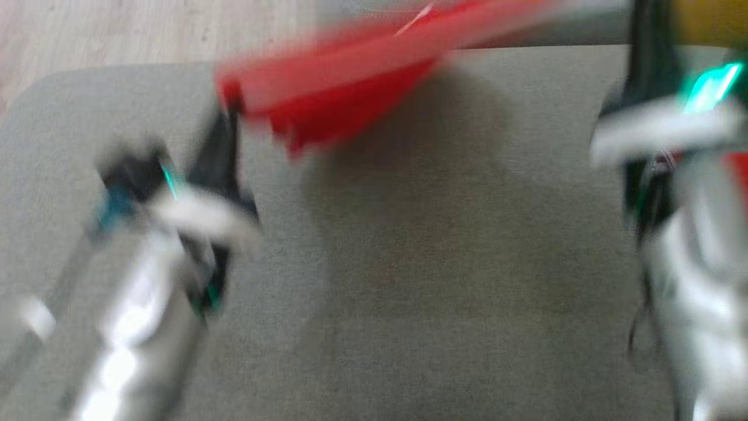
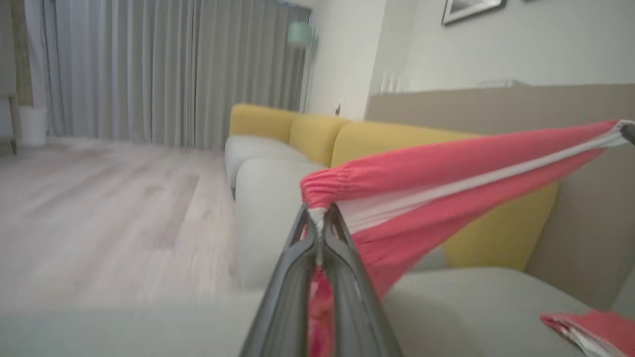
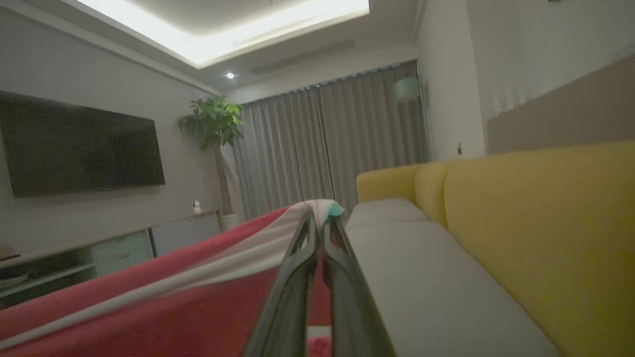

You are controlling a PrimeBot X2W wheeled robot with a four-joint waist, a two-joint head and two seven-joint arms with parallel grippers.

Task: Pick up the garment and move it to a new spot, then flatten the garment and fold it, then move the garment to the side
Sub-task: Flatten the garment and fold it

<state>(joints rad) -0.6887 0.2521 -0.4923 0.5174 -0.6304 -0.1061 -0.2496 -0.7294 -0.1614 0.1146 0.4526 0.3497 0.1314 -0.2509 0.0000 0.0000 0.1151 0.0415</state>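
The left hand [image 2: 317,220] is pinching the gathered corner of the garment [image 2: 446,168] and the right hand [image 3: 317,220] is pinching its other end, so the cloth is hanging stretched between them above the sofa [image 1: 438,263] seat. I am judging that both grips are taking only a thin edge. With the cloth pulled this tight, one end could be slipping out and falling in a heap. The head view is blurring everything, its frame is cutting off the right hand, and in the left wrist view a red cloth [image 2: 590,327] is lying too cropped to identify.
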